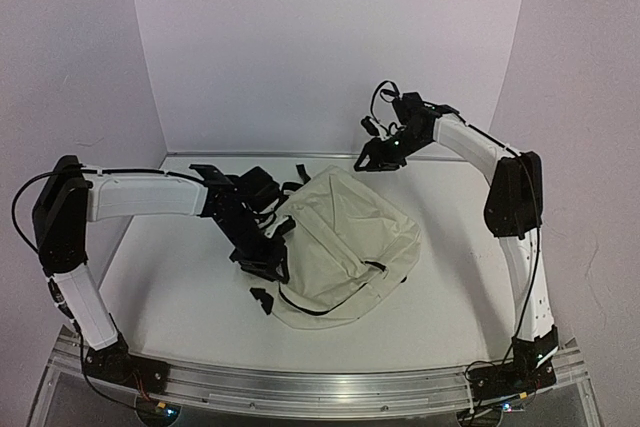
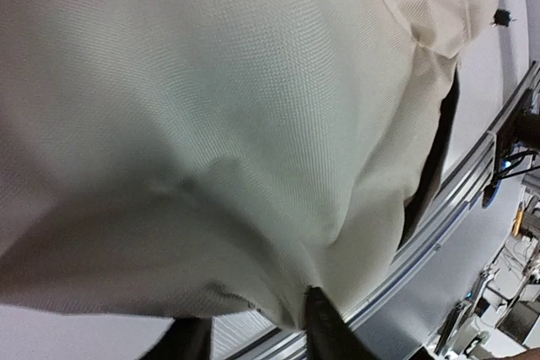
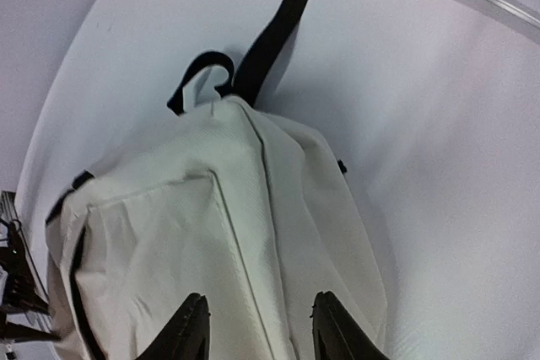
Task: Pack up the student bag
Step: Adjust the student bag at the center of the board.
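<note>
The student bag [image 1: 345,242], cream-beige with black zipper lines, lies in the middle of the white table. My left gripper [image 1: 262,265] is at the bag's left edge. In the left wrist view the bag's fabric [image 2: 236,107] fills the frame and a fold hangs down against one finger [image 2: 325,326]; the jaws stand apart with table showing between them. My right gripper [image 1: 372,160] hovers over the bag's far corner. Seen from the right wrist, that gripper [image 3: 257,326] is open above the bag [image 3: 211,242], touching nothing.
Black straps [image 3: 270,40] and a carry loop [image 3: 202,77] lie on the table beyond the bag's top. A black buckle [image 1: 263,299] sits by its near left side. An aluminium rail [image 1: 330,387] runs along the table's near edge, and white walls enclose the other sides.
</note>
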Robot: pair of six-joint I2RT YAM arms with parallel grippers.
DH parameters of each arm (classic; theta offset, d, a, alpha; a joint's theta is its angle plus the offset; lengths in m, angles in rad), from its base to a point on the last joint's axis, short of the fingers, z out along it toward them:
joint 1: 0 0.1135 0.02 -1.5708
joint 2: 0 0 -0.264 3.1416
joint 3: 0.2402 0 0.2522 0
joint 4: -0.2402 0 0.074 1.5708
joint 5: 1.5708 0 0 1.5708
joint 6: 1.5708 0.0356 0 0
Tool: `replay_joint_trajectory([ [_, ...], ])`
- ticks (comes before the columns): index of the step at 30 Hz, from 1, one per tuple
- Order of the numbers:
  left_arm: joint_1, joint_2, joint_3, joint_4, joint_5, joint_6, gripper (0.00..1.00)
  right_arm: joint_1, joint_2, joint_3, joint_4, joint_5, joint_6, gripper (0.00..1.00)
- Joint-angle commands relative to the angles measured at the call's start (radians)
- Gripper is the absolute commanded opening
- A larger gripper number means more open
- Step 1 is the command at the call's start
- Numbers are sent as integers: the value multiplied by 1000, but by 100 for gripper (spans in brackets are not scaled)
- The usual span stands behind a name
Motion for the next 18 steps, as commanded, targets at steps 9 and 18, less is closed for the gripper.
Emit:
replay_joint_trajectory([
  [9,252,74,384,-107,-102,61,82,-60,-509,-499,9,-19,74,96],
  [18,295,399,702,-217,-55,221,86,-62,-738,-1062,47,-159,108,95],
])
